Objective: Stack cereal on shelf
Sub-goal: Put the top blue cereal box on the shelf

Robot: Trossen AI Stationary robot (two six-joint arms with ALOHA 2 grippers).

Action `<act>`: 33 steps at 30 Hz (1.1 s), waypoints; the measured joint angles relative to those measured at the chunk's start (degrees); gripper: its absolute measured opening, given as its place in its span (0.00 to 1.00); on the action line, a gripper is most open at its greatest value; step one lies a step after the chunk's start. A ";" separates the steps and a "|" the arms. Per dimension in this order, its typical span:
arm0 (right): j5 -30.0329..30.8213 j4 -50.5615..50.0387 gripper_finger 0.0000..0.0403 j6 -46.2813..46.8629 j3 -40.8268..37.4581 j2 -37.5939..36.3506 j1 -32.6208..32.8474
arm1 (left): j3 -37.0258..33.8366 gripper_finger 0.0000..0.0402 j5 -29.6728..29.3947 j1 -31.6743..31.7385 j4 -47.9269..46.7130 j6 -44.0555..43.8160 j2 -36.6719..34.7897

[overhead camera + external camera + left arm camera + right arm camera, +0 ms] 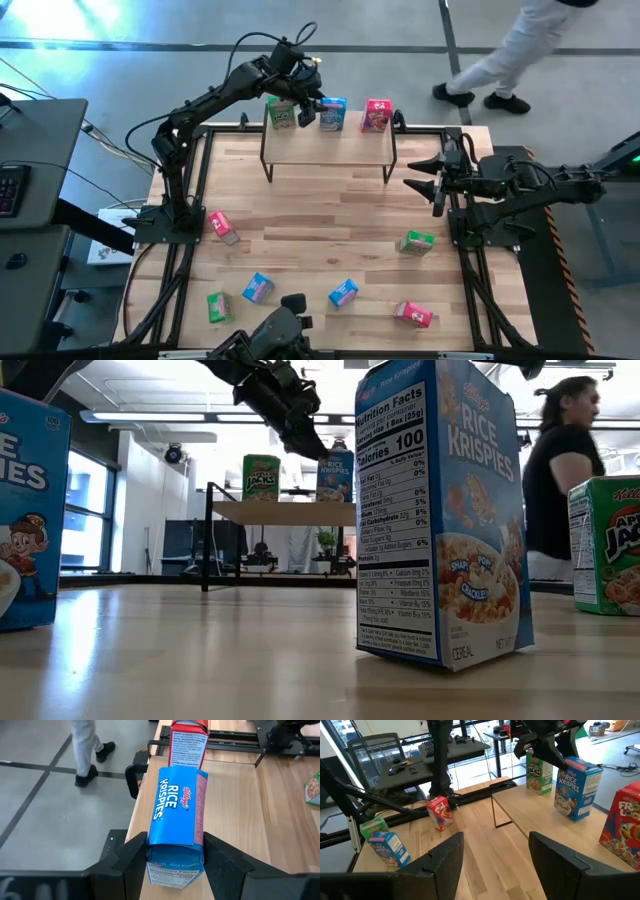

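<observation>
On the shelf [330, 148] at the table's far side, three cereal boxes stand upright on their bottoms: green [282, 113], blue [335, 114] and red-pink [376, 115]. My left gripper [316, 107] reaches in between the green and blue boxes and is shut on the blue box [176, 807]. In the low view it [312, 448] sits at that box's top. My right gripper [437, 186] hovers open at the table's right edge, and its wrist view shows nothing between its fingers [495, 860]. My left gripper pinches the blue box's upper end [153, 840] between its two fingers, one on each broad face. The fingers [131, 860] come slanting down from the table's left side, along the shelf. The box stands upright with its bottom on the shelf plank.
Several loose cereal boxes lie on the tabletop: red-pink [222, 226], green [417, 241], blue [257, 288], green [218, 306], blue [343, 293], red-pink [413, 314]. A person [500, 60] walks past beyond the far edge. Bare wood lies between the shelf and these boxes.
</observation>
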 joint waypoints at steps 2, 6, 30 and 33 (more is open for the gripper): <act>-0.02 0.01 0.54 0.00 0.00 0.00 -0.01 | 0.00 0.42 -0.02 0.00 -0.12 -0.73 0.00; -0.04 0.00 0.54 0.00 0.00 0.00 0.00 | 0.00 0.42 -0.02 0.00 -0.15 -1.26 0.00; 0.07 -0.01 0.54 0.00 0.01 0.00 0.00 | 0.00 0.45 -0.92 -0.39 -2.30 -0.66 0.20; 0.07 -0.01 0.54 -0.01 0.02 0.00 0.01 | 0.00 0.48 -1.37 -0.39 -2.39 -0.63 0.22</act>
